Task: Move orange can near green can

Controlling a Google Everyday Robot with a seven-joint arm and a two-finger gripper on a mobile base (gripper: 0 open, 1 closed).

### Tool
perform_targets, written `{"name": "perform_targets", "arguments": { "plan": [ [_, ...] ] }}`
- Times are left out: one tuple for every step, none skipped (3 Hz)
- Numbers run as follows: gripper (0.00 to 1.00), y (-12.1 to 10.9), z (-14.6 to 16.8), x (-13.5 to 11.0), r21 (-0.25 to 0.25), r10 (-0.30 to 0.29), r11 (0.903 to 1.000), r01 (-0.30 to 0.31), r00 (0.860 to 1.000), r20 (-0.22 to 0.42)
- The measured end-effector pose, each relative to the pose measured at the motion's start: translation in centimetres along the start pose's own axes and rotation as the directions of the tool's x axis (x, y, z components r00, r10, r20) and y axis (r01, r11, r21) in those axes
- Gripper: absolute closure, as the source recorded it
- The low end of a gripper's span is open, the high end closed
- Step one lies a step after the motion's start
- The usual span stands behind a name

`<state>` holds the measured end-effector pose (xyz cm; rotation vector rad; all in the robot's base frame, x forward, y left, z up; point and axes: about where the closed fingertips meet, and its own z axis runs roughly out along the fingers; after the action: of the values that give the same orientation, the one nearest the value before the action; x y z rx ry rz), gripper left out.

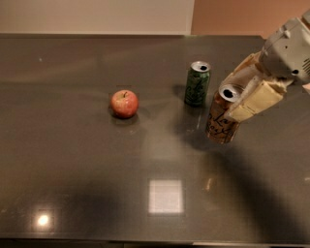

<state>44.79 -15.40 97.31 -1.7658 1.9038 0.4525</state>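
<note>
**Dark tabletop: orange can pinched just beside the green one**

Glossy dark grey tabletop (72, 184) filled the view. Its far edge met a pale wall (97, 14) and a tan panel (232, 14) toward the far right corner. Broad open surface ran from the middle to the near edge and the left edge, marked only by light reflections.

A round red apple (124, 103) sat left of centre, well apart from the cans. The dark green aluminium can (197, 83) stood upright toward the far right.

The shiny copper-orange aluminium can (222, 121) was just beside it, on the side toward the near and right edges, with a narrow gap between them. Its long axis was nearly vertical, and its silver top leaned slightly toward the right edge.

The cream two-finger gripper (232, 97) reached in from the right edge, its jaws pinching the orange can's upper half. The can's base was clear of the table.
</note>
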Motion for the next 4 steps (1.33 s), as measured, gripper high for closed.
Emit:
{"name": "perform_targets", "arguments": {
  "plan": [
    [1.0, -3.9, -0.6, 1.0, 0.025, 0.047, 0.9986, -0.047, 0.999, -0.02],
    [1.0, -7.3, -0.8, 2.6, 0.041, 0.09, 0.9951, -0.089, 0.996, -0.015],
    [1.0, -9.8, -0.4, 3.8, 0.042, 0.119, 0.9921, -0.119, 0.993, -0.004],
    [1.0, -11.3, 0.6, 4.4, 0.027, 0.122, 0.9921, -0.123, 0.992, 0.011]
  ]
}}
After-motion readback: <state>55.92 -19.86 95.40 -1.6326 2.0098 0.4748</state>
